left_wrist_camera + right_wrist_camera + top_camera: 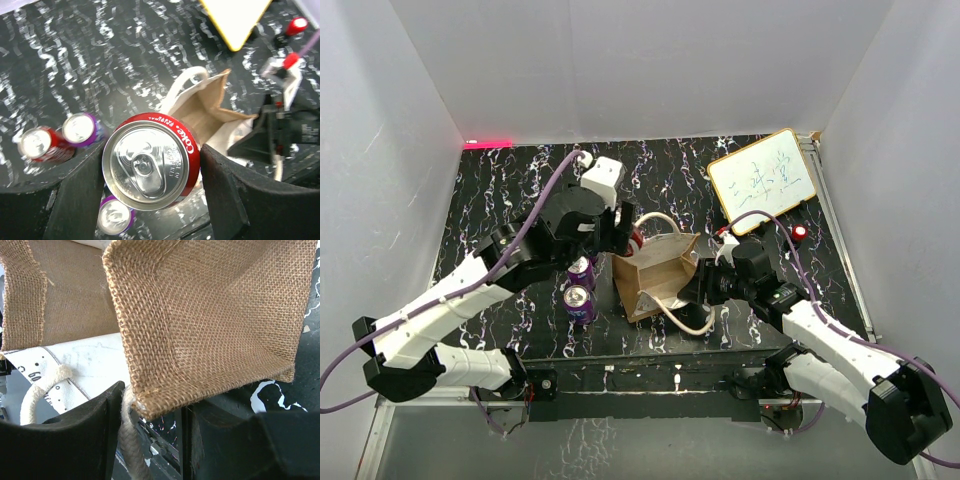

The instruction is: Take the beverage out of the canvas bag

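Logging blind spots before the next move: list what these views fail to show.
1. Bottom of the canvas bag: its walls hide it in the top view; burlap fills the right wrist view.
2. Most of the red can: the left gripper covers it in the top view.
3. Labels of the purple cans: blurred, left wrist view.

Two red cans [150,165] [40,145], two purple cans [80,129] [114,216], one canvas bag [210,107], one board [762,180].
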You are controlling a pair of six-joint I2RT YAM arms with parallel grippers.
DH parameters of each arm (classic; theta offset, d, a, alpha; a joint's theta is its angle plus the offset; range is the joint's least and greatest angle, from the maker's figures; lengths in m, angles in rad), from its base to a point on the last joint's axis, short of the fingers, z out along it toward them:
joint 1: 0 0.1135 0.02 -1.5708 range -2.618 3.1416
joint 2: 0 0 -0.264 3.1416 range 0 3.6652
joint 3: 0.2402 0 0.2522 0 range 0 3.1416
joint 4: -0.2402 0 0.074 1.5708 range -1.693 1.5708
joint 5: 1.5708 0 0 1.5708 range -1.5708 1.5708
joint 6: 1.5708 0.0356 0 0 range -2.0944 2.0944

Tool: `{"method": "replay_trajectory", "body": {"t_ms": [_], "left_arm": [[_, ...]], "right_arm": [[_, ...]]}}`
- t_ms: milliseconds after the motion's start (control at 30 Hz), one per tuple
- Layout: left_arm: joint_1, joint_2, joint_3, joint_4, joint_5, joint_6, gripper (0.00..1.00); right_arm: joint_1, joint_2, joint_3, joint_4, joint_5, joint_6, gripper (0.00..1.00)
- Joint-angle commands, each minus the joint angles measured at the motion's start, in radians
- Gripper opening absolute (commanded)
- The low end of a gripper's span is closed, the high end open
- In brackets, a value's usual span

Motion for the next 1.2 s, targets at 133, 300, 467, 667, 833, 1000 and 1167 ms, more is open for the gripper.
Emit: {"method": "replay_trajectory", "body": {"t_ms": [133,300,467,667,833,1000,1167], "left_arm": [[0.008,-0.043,0.1,-0.27,-0.261,-0.078,0.0],[0.011,-0.032,0.072,-0.404,-0.448,-0.117,0.0],[0.065,-0.063,-0.036,-0.423,-0.589,-0.138,0.0],[0.169,-0.131,-0.236,-0.308,-0.603,-0.16,0.0],[0.237,-0.163,-0.4,-0.156,-0.555,-0.168,0.0],[0.28,-0.156,-0.541,-0.008,-0.503,-0.164,0.0],[0.334,-0.106,-0.596,0.102,-0.461,-0.165,0.0]], "right_arm": [[0.003,0.026,0.022,0.042,0.007,-0.005,0.45],[0.003,0.04,0.026,0.045,0.003,-0.006,0.45],[0.002,0.041,0.024,0.043,0.006,-0.008,0.45],[0.003,0.043,0.024,0.045,0.004,-0.005,0.45],[0.003,0.045,0.024,0.041,0.008,-0.009,0.45],[0.003,0.043,0.043,0.028,0.013,-0.005,0.46],[0.003,0.04,0.085,0.024,0.014,0.004,0.53]]}}
